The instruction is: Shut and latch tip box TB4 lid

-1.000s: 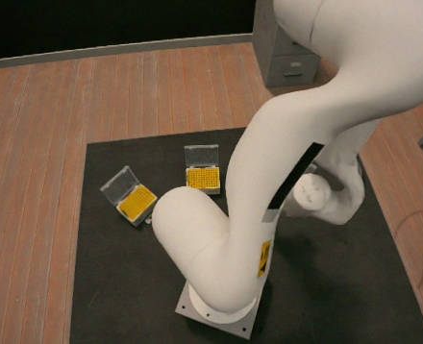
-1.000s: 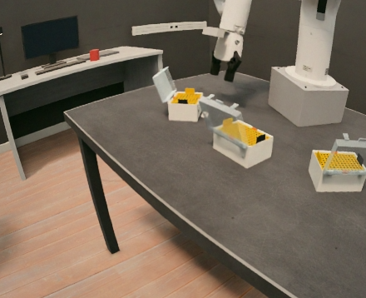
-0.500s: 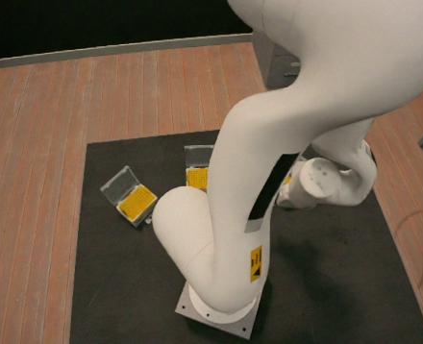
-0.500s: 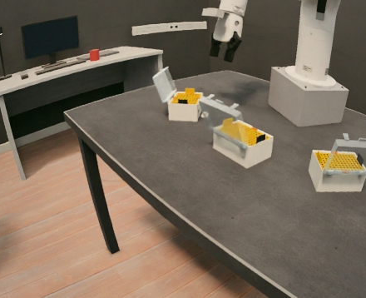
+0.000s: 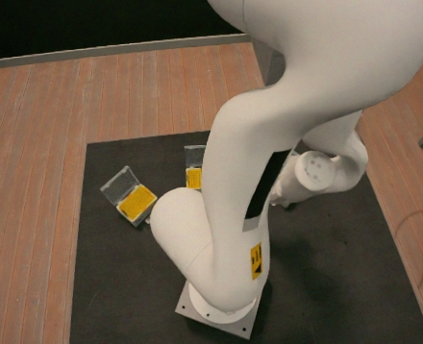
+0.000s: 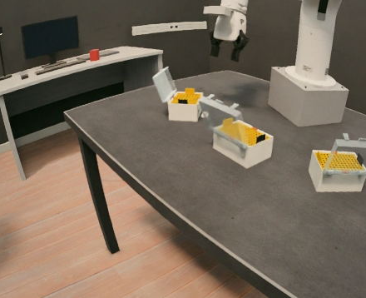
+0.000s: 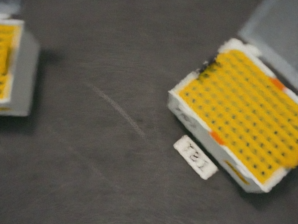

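Three white tip boxes with yellow racks stand on the dark bench, all with lids open: a far one (image 6: pixel 185 105), a middle one (image 6: pixel 241 139) and a right one (image 6: pixel 339 165). My gripper (image 6: pixel 225 54) is open and empty, high above the back of the bench, beyond the far box. The blurred wrist view shows one box (image 7: pixel 239 114) with its open lid (image 7: pixel 274 29) and a label (image 7: pixel 196 156) on the bench that reads about TB1. Part of another box (image 7: pixel 12 70) shows at the left edge. No TB4 label is in view. From above I see two boxes (image 5: pixel 129 197) (image 5: pixel 194 169); the arm hides the third.
The arm's pedestal base (image 6: pixel 307 93) stands at the back right of the bench. The bench's front edge (image 6: pixel 160 204) runs diagonally. A desk with a monitor (image 6: pixel 49 39) and a red cup (image 6: pixel 94 54) stands behind to the left.
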You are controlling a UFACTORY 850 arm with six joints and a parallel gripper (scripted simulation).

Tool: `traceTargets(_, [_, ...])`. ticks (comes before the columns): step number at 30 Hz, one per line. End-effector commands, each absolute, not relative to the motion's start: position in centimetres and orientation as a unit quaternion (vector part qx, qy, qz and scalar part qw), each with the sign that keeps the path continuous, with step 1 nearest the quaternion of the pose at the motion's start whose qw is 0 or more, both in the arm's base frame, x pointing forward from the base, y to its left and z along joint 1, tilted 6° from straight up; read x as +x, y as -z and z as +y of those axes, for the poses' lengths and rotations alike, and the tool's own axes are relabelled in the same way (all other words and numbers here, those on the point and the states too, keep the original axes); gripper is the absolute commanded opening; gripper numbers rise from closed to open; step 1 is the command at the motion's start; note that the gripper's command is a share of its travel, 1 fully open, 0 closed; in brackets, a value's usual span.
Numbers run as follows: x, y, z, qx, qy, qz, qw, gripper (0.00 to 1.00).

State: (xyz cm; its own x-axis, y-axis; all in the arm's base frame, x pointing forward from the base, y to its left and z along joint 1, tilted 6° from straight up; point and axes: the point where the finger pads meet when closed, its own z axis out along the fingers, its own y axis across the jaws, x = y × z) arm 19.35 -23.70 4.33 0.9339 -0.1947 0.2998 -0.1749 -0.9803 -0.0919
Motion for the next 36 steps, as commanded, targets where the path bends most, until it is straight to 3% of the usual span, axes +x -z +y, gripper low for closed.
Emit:
traceTargets(1, [20.3, -4.6, -22.7, -0.985, 0.158, 0.049, 0.037, 1.00])
traceTargets(20, [24.1, -5.2, -18.0, -0.986, 0.159, 0.036, 0.039, 1.00])
traceTargets(36, [26.2, -5.9, -11.3, -0.974, 0.165, -0.143, 0.057, 1.00])
